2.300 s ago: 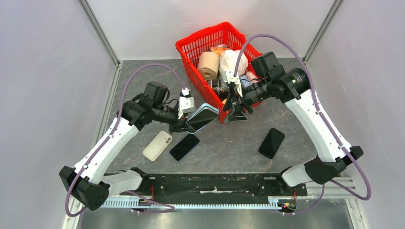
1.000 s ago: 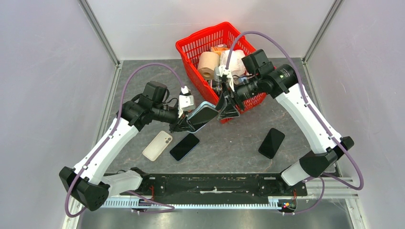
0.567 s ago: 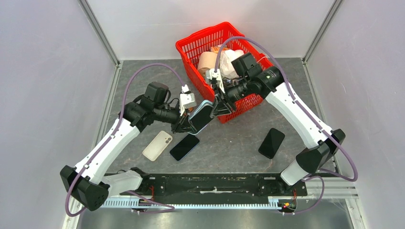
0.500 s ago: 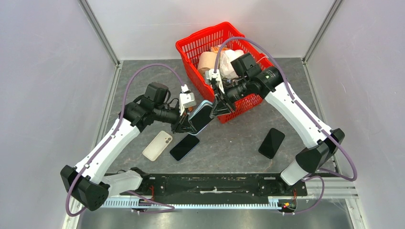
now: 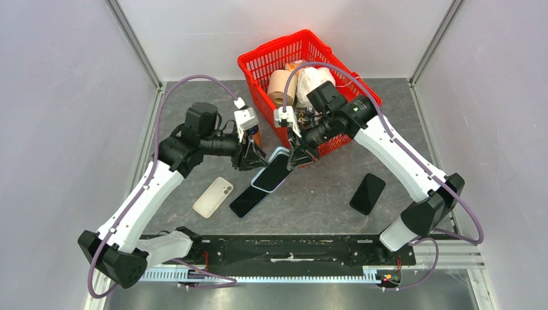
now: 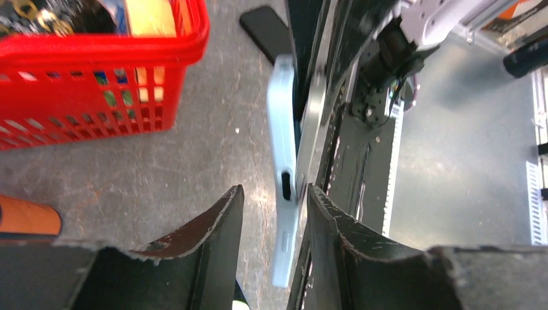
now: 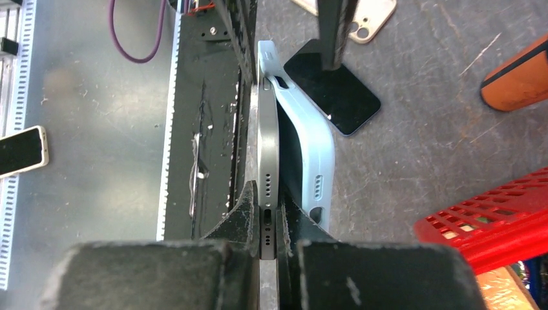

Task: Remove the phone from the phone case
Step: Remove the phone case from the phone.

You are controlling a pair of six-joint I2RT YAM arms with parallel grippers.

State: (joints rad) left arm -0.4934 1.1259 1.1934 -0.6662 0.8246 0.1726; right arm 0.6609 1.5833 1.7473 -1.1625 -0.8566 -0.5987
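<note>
Phone (image 7: pixel 267 142) held up edge-on off the table (image 5: pixel 310 206), just in front of the red basket (image 6: pixel 103 46), one end pinched tight between fingers of the right gripper (image 7: pixel 267 205) — pale blue case (image 7: pixel 311 148) gaping away from it at that end, seated on it at the other. Left gripper (image 6: pixel 274 194) fingers spread wide, straddling that seated end, can't tell if touching. Underneath on the table — black phone (image 5: pixel 247 202) with cream case (image 5: pixel 212 197) beside it, second black phone (image 5: pixel 368 193) well off to the right.
</note>
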